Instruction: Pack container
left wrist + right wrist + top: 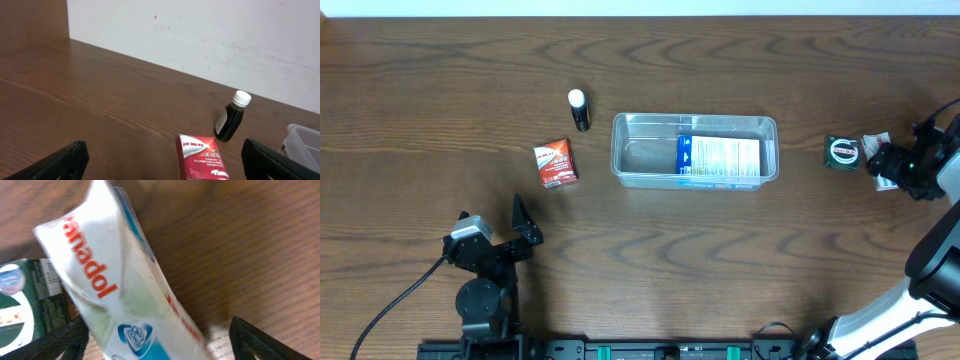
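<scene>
wood table, far right of frame: my right gripper (884, 165), jaws apart, straddles the panadol box (115, 290); container (640, 155) lies frame-left, long axis left-right.

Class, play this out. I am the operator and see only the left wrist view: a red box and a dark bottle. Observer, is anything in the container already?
Observer: Yes. Overhead, the container holds one blue-and-white box at its right end.
Operator: What about the right gripper?
Observer: The right gripper straddles a white pack with red lettering, right of the container. It does not grip it yet.
Operator: Anything else there?
Observer: A green box lies between that pack and the container.
</scene>
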Controlling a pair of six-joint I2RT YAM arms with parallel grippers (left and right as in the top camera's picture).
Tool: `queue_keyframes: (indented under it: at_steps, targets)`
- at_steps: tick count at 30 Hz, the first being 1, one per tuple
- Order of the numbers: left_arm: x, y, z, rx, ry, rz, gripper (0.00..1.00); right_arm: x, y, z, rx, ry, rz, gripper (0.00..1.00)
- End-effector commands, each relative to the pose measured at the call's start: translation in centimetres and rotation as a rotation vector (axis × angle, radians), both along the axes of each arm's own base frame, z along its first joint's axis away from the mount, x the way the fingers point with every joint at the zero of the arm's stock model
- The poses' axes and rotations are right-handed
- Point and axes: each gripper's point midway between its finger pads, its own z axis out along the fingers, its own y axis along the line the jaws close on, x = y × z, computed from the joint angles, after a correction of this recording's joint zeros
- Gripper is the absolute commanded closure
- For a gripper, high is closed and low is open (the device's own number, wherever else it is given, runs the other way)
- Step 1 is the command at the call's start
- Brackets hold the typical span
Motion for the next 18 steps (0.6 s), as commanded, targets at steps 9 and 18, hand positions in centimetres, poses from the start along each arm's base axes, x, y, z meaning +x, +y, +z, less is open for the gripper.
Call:
queue_keyframes:
  at_steps: [9, 18]
  targets:
    - [-0.2, 0.5, -1.8, 0.006, 0.051, 0.028, 0.02, 0.7, -1.1, 1.1, -0.222, 0.07, 0.115, 0.06]
    - [-0.2, 0.5, -1.8, 0.006, 0.051, 0.028, 0.02, 2.2, -0.7, 1.6, -0.335, 0.076, 0.235, 0.02]
